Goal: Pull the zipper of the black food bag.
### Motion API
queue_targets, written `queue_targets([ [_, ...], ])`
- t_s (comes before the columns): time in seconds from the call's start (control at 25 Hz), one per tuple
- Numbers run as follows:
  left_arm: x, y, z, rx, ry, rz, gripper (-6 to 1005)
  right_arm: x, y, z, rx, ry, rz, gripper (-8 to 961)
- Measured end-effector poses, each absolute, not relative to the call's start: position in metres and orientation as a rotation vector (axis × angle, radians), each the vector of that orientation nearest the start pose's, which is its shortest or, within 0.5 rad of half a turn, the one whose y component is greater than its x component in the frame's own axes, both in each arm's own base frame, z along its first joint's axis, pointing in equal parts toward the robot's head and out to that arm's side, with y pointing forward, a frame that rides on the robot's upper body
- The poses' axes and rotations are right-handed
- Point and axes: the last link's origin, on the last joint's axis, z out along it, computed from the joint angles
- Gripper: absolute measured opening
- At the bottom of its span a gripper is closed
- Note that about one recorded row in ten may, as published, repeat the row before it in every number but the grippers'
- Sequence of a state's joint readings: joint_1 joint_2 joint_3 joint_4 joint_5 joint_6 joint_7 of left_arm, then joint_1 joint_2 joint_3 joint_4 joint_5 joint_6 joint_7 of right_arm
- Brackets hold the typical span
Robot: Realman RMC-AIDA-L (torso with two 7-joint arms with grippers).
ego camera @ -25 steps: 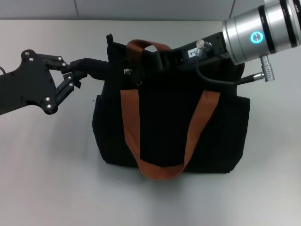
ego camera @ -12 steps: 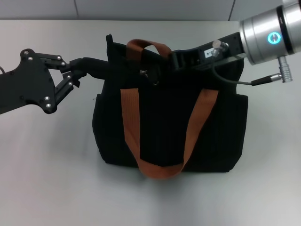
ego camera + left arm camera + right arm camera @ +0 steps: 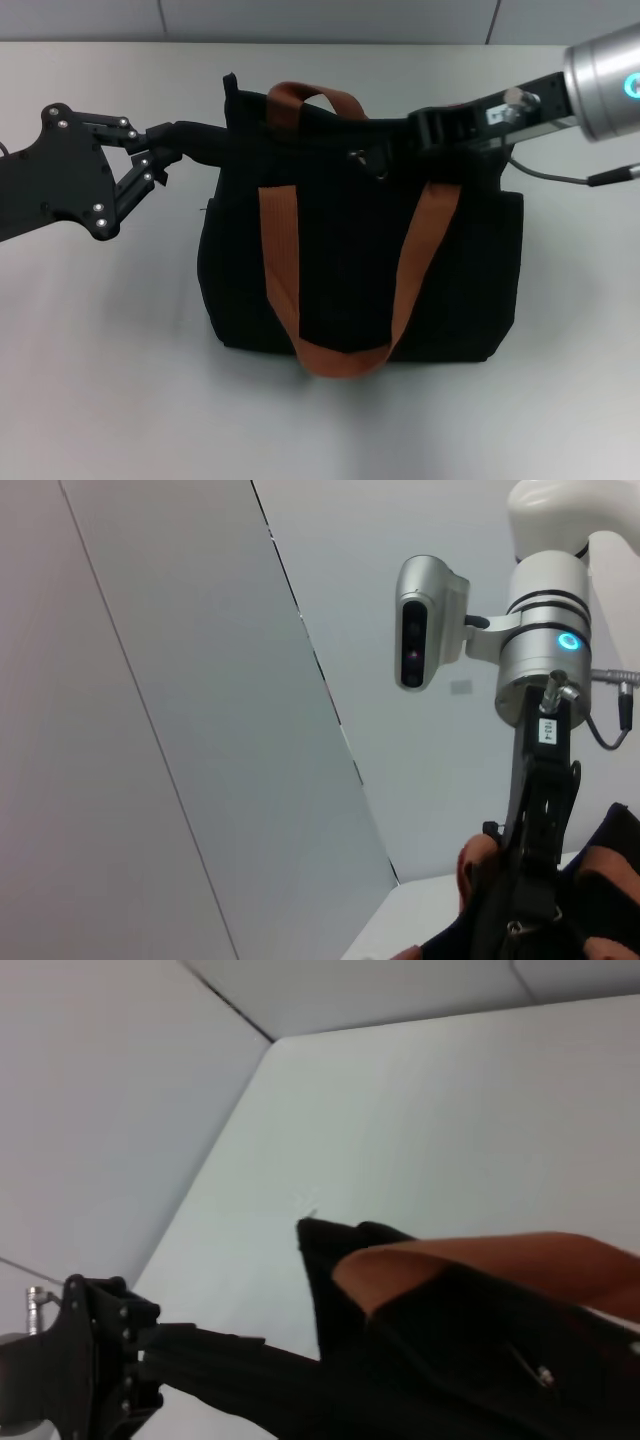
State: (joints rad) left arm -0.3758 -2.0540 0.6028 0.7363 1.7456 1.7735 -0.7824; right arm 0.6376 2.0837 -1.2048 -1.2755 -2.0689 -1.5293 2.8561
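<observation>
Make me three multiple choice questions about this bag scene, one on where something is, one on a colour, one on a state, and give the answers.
1. Where is the zipper on the black food bag?
A. Along the top edge, next to the right gripper
B. At the bag's bottom
C. On the table

2. What colour are the handles?
A. Blue
B. Rust-orange
C. White

3. What is the left gripper doing?
A. Hanging over the table
B. Gripping the bag's top left corner
C. Holding a handle

Answers: 1 A, the silver pull sits at the right gripper's tip. 2 B, both loops are orange-brown. 3 B, its fingers close on that corner.
</observation>
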Motion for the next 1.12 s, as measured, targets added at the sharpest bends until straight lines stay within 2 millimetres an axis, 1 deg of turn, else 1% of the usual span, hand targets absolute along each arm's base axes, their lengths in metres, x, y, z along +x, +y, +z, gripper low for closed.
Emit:
queue_targets([
  [0.2,-0.274,0.295,0.057,-2.439,0.180,-0.825,79,0.129,0.356,0.023,-2.558,1.574,0.333,-3],
  [0.48,-0.274,0.295,0.057,-2.439,0.175,-0.824,79,0.150,0.346,0.044,-2.475,1.610,0.361,-3],
  [0.76,-0.275,0.295,0.056,-2.438,0.171,-0.824,80,0.163,0.339,0.055,-2.443,1.626,0.390,-3],
  [0.92,-0.274,0.295,0.056,-2.438,0.170,-0.825,80,0.162,0.338,0.060,-2.486,1.575,0.481,-3],
  [1.08,-0.274,0.294,0.055,-2.439,0.166,-0.830,80,0.170,0.339,0.068,-2.499,1.532,0.602,-3],
  [1.12,-0.274,0.294,0.055,-2.440,0.166,-0.833,80,0.173,0.340,0.070,-2.508,1.518,0.654,-3],
])
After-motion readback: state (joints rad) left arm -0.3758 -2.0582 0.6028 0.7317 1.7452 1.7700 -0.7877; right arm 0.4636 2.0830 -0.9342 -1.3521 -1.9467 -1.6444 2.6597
